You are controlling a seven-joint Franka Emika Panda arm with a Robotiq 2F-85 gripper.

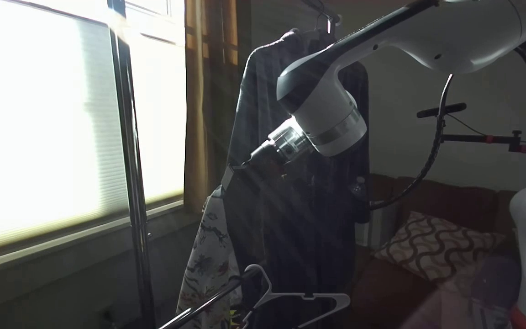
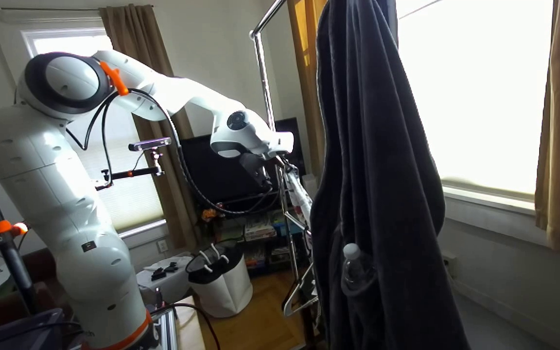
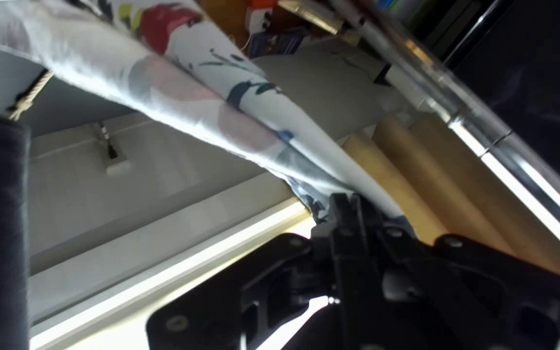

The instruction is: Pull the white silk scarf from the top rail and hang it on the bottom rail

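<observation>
The white scarf has a floral print. It hangs down from my gripper (image 1: pixel 227 176) in an exterior view (image 1: pixel 208 256). It also shows in the other exterior frame as a narrow strip (image 2: pixel 299 195) and in the wrist view (image 3: pixel 241 116). My gripper's fingertips (image 3: pixel 350 206) are shut on the scarf's upper end. The top rail (image 1: pixel 321 8) is above the gripper. The bottom rail (image 1: pixel 206 305) passes in front of the scarf's lower part; I cannot tell whether they touch. The scarf's lower end is out of view or hidden.
A dark coat (image 2: pixel 382 170) hangs beside the gripper, with a bottle (image 2: pixel 354 270) in its pocket. A white hanger (image 1: pixel 308 296) hangs on the bottom rail. The rack's metal upright (image 1: pixel 128 137) stands near the window (image 1: pixel 39 114). A hamper (image 2: pixel 221 287) stands on the floor.
</observation>
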